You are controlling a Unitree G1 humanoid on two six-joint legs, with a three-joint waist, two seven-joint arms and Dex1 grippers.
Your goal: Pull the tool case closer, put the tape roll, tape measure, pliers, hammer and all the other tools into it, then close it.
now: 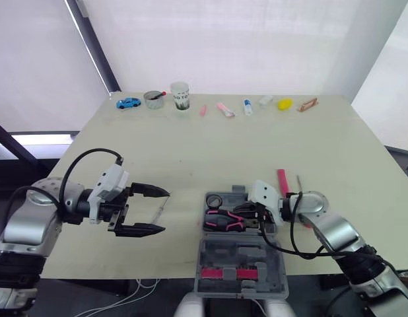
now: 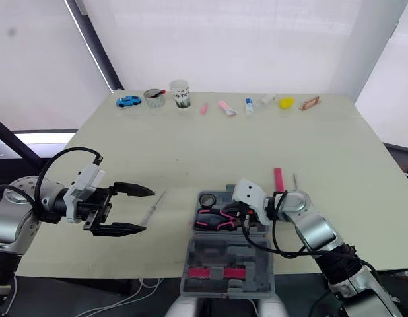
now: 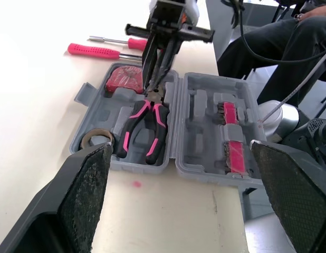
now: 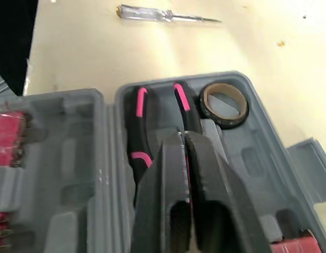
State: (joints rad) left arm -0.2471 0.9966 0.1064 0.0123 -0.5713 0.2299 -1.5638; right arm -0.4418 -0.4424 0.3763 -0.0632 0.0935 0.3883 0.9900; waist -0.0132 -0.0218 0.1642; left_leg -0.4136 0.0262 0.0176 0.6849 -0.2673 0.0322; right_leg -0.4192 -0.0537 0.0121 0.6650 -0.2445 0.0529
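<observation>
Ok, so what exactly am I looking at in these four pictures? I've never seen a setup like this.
A humanoid robot stands at a table. Two pictures come from its head, one from each wrist. Its left hand hovers open near a clear screwdriver. Its right hand, fingers together, reaches into an open grey tool case, tips at the pink pliers. A tape roll and red tape measure also lie inside. A pink screwdriver lies beside the case.
</observation>
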